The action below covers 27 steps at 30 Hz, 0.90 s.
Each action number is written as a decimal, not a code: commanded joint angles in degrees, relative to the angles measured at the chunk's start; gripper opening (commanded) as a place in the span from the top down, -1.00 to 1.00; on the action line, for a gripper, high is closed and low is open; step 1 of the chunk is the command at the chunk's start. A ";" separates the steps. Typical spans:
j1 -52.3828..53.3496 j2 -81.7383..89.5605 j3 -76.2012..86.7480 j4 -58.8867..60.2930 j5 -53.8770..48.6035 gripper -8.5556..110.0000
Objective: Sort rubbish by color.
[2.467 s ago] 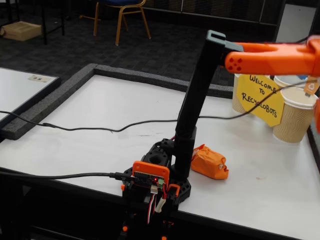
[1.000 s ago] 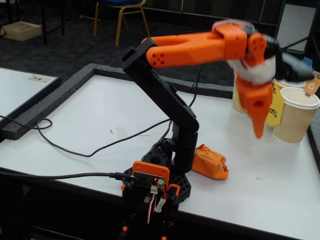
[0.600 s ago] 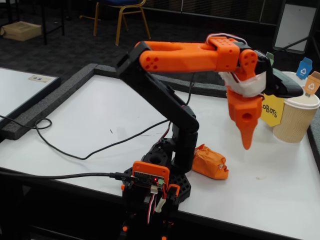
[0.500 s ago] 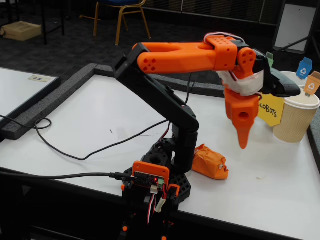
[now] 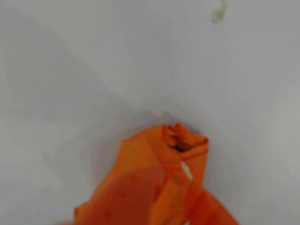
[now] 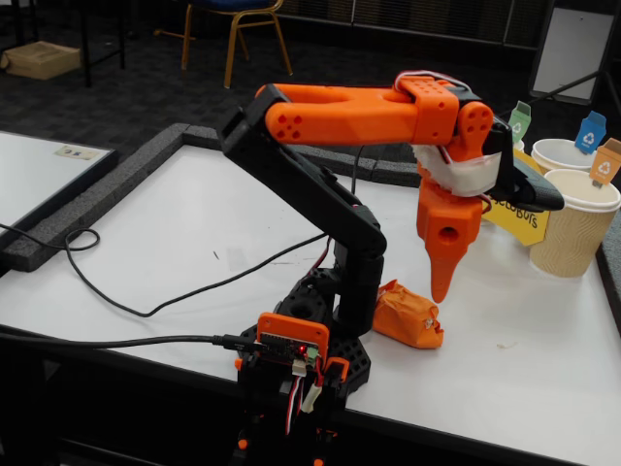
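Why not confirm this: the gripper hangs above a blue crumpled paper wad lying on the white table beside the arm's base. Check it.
Not blue: the fixed view shows the gripper hanging above an orange crumpled paper wad on the white table beside the arm's base.

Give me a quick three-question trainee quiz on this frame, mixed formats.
1. True or false: the pincer is holding the orange wad.
2. Where is the wad in the fixed view? A) beside the arm's base B) inside a paper cup C) on the floor
3. Fill in: the flag on the nearest cup is ____.

Key
1. False; it hangs above the wad, apart from it.
2. A
3. orange
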 commanded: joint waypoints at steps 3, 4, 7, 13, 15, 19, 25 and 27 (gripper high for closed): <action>-1.41 3.60 0.62 -0.18 0.97 0.85; -1.41 3.60 0.70 -0.53 0.97 0.85; -1.41 3.60 1.05 -1.32 0.97 0.84; -1.41 3.60 1.58 -2.64 0.97 0.45; -1.41 3.52 2.02 -3.52 0.35 0.41; -1.41 3.43 3.16 -6.42 0.26 0.37; -1.41 3.34 5.10 -7.91 0.09 0.42; -1.41 3.34 5.62 -8.26 0.09 0.47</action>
